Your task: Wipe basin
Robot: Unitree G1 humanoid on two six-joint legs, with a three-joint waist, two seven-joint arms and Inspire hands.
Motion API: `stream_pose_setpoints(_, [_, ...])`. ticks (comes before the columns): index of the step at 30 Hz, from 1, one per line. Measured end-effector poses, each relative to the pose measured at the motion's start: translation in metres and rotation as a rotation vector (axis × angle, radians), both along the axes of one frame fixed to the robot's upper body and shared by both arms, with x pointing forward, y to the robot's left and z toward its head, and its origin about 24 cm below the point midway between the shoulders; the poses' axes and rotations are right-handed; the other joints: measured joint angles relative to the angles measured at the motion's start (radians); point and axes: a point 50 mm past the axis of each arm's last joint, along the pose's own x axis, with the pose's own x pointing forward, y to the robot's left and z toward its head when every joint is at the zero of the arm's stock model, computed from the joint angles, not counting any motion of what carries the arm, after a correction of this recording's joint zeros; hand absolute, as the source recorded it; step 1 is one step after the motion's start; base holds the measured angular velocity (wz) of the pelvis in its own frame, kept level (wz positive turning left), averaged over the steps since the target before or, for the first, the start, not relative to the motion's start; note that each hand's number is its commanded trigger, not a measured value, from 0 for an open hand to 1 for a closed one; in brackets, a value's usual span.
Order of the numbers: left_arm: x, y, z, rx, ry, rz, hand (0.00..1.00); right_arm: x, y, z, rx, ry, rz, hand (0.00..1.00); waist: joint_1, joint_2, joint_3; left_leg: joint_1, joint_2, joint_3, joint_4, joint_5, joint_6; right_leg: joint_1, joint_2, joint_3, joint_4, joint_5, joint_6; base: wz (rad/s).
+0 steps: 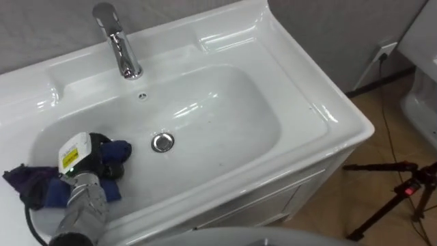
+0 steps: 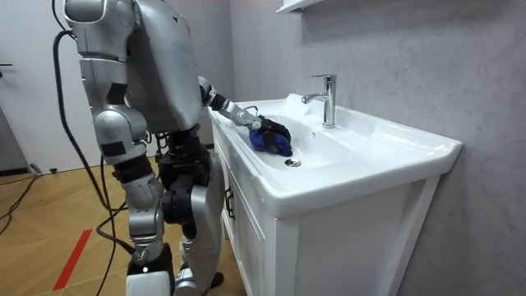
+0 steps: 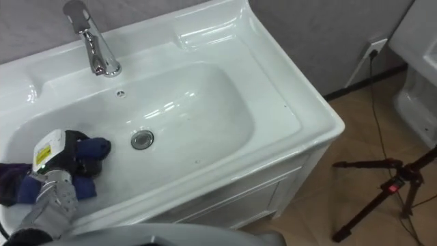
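Beside the drain [image 1: 162,142], the left hand [image 1: 95,161] clutches a bunched cloth [image 1: 121,149] that may slip on the slick basin [image 1: 225,102].

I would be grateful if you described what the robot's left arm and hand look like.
The left hand is black, with a small white tag bearing a yellow patch on its back. Its forearm is a silvery-grey, ribbed metal cylinder, and a black cable loops beside it.

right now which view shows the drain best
The left eye view: the drain sits near centre, seen from above, unobstructed. The right eye view shows it similarly, further left. The room view shows a thin sliver.
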Motion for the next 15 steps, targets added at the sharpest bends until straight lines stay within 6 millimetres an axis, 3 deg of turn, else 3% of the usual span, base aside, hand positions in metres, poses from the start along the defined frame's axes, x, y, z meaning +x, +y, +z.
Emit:
stream_pose_setpoints(7, [-0.003, -0.008, -0.004, 0.154, 0.049, -0.105, 1.0, -0.005, -0.006, 0.002, -0.031, -0.001, -0.053, 0.0, 0.007, 0.016, -0.0028, 0.005, 0.002, -0.001, 0.007, 0.001, -0.002, -0.002, 0.003, 0.018, 0.001, 0.0, -0.004, -0.08])
stream_pose_setpoints(15, [-0.006, -0.012, -0.007, 0.184, 0.078, -0.096, 1.0, -0.003, -0.008, 0.002, -0.038, -0.008, -0.05, 0.0, 0.006, 0.022, -0.0032, 0.017, 0.002, -0.002, 0.008, 0.001, -0.002, 0.017, 0.002, 0.021, -0.001, 0.0, -0.004, -0.01])
